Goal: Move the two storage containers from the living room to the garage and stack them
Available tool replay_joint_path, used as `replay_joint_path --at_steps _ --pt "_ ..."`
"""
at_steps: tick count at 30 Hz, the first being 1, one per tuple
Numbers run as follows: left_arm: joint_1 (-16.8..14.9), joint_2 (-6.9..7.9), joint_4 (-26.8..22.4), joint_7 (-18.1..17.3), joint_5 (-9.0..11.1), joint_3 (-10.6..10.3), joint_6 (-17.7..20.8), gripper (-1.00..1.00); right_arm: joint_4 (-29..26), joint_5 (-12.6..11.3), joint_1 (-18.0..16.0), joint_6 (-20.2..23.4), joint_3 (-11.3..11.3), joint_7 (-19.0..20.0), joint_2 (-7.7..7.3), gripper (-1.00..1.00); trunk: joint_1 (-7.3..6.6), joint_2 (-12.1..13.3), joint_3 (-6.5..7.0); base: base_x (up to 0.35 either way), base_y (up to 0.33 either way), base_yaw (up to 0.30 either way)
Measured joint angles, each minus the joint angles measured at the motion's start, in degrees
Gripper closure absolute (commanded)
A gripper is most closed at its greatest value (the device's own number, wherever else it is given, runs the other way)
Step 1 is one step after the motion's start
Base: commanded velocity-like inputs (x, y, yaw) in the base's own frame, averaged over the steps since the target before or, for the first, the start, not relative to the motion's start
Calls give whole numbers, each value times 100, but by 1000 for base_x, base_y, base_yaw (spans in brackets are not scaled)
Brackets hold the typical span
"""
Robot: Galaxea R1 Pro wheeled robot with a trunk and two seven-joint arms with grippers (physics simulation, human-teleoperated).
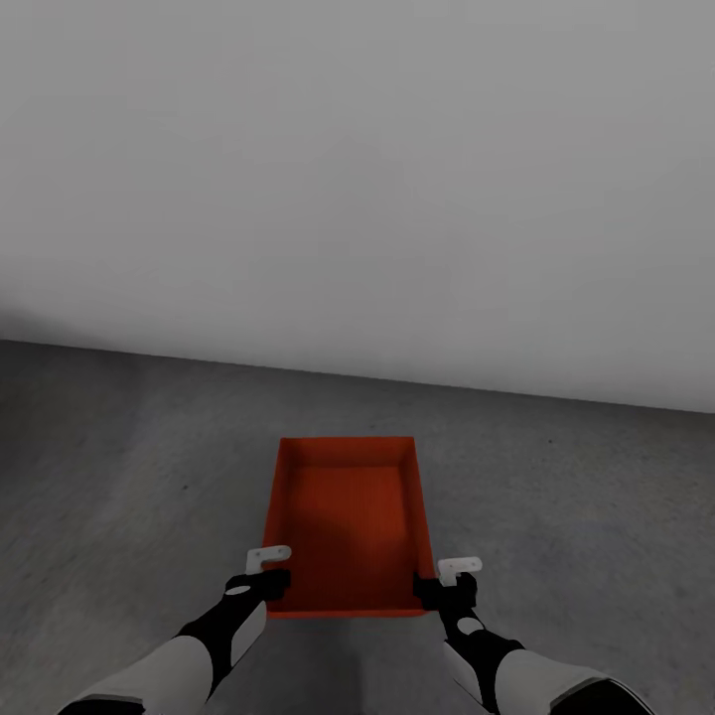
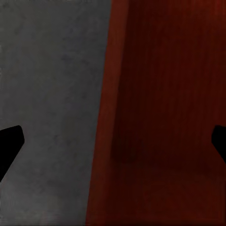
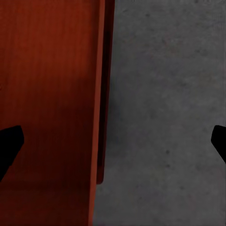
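Presently one orange-red storage container [image 1: 348,526] is seen in the head view on the dark grey concrete floor [image 1: 129,467], a short way before a plain white-grey wall [image 1: 357,179]. Its open top faces up and its inside is bare.

Left side: the left gripper [image 1: 266,574] is placed at the near left corner of the container, over its left wall. In the left wrist view the two dark fingertips [image 2: 9,146] are spread wide, one over the floor [image 2: 52,94] and one over the red inside of the container [image 2: 160,113], with the wall between them. The fingers are apart from the wall, so no pinch is recorded.

Right side: the right gripper [image 1: 449,584] is placed at the near right corner, over the right wall. In the right wrist view its fingertips [image 3: 9,143] are likewise spread wide, one over the container's inside [image 3: 47,94] and one over the floor [image 3: 165,113]. The thin rim runs between them, untouched by either tip.

Both forearms are seen reaching forward from the lower edge of the head view.
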Motion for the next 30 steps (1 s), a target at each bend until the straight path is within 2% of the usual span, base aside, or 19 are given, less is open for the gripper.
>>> replay_joint_path --at_steps 30 --pt "0 2 11 0 0 0 0 -100 0 0 0 0 0 0 0 -100 -659 1203 539 0 0 0"
